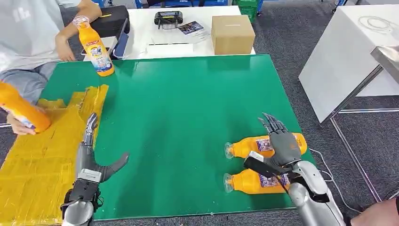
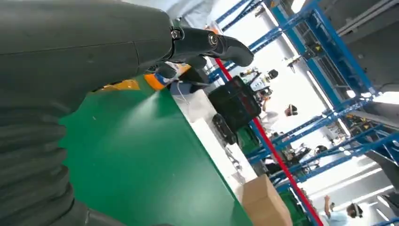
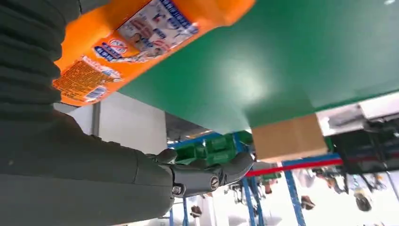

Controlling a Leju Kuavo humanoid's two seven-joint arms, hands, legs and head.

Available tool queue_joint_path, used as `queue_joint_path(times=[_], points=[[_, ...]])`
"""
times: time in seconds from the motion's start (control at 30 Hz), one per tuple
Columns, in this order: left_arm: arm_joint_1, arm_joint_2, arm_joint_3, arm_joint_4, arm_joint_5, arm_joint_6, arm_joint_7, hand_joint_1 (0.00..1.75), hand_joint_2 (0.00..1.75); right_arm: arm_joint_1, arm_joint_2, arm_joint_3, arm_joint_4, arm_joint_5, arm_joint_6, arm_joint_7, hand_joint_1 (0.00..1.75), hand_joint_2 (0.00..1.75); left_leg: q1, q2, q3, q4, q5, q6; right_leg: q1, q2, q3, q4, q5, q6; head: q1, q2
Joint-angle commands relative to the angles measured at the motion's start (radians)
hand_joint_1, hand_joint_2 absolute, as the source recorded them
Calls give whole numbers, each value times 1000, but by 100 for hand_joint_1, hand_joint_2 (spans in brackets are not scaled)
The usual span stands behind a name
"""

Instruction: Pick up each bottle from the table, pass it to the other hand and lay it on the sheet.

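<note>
Nearest item: right hand (image 1: 282,141), at 5 o'clock on the green counter (image 1: 188,108), fingers spread and empty, poised over two orange bottles (image 1: 263,162) lying side by side. Left hand (image 1: 91,157), at 7 o'clock, likewise spread and empty beside the yellow sheet (image 1: 42,160). Step judged: pick-up; next, close on the nearer bottle. Closed cardboard box (image 1: 232,34) at 12 o'clock, contents unseen.

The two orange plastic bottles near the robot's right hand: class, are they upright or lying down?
Lying down. Both orange plastic bottles rest on their sides on the green table mat, caps pointing left.
</note>
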Motion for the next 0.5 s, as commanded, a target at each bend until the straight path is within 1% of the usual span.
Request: queue_joint_path(times=[0.03, 0.17, 0.2, 0.37, 0.5], points=[[-39, 4, -20, 58, 9, -4, 1, 0, 175, -76, -10, 3, 140, -1, 16, -4, 0, 175, 0, 0, 3, -1, -1, 0, 0, 0, 3, -1, -1, -1, 0, 0], [-52, 8, -25, 71, 17, -13, -1, 0, 175, -121, -26, 24, 219, -4, 42, -2, 0, 175, 1, 1, 5, -1, -2, 1, 1, 0, 5, -2, -1, -1, 0, 0], [-55, 9, -27, 73, 19, -14, -2, 0, 175, -135, -28, 29, 245, -5, 49, -3, 0, 175, 0, 1, 3, -1, -1, 1, 1, 0, 3, -1, 0, 0, 0, 0], [-69, 8, -31, 85, 32, -20, -6, 0, 175, -182, -26, 44, 338, -11, 69, -3, 0, 175, 0, 1, 3, 0, -1, 1, 1, 0, 3, -2, 0, 0, 0, 0], [-76, 10, -38, 90, 41, -21, -8, 0, 175, -219, -41, 81, 411, -14, 90, -3, 0, 175, 0, 1, 2, -1, 0, 0, 1, 0, 3, -1, 0, 0, 0, 0]])
